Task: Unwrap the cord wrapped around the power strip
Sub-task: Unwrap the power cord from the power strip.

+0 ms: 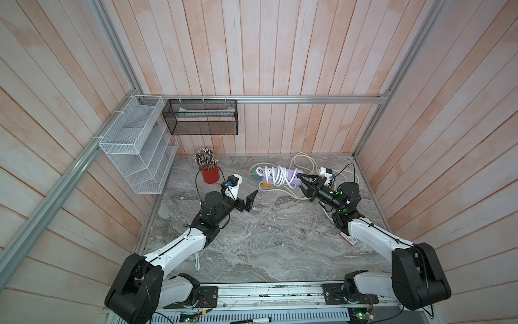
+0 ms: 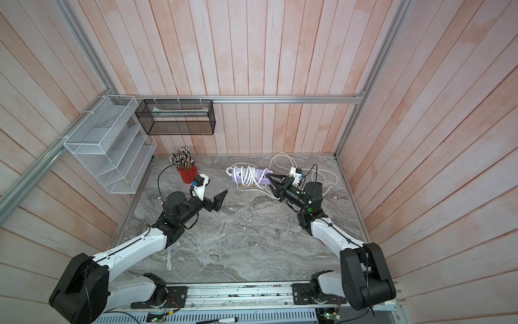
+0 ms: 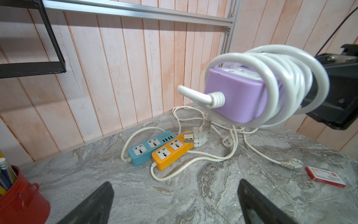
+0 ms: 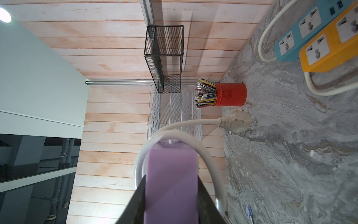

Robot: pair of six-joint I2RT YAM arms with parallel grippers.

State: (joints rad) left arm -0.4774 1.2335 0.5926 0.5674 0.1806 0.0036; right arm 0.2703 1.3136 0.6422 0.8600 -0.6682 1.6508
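Left tool point(image 1: 252, 199) agape, right tool point(image 1: 300, 180) clamped.

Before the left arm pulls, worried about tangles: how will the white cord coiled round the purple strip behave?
Probably springy, not limp: the white cord forms round loops standing off the purple strip, gripped by the right pincer. The plug on its free end may swing or drag. Loose coils should slide off.

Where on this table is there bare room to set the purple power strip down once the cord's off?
The middle and near part of the grey marble table, between the left arm and the right arm, is bare. The far right is crowded: blue power strip, orange power strip and loose white cords. The red pencil cup borders the far left.
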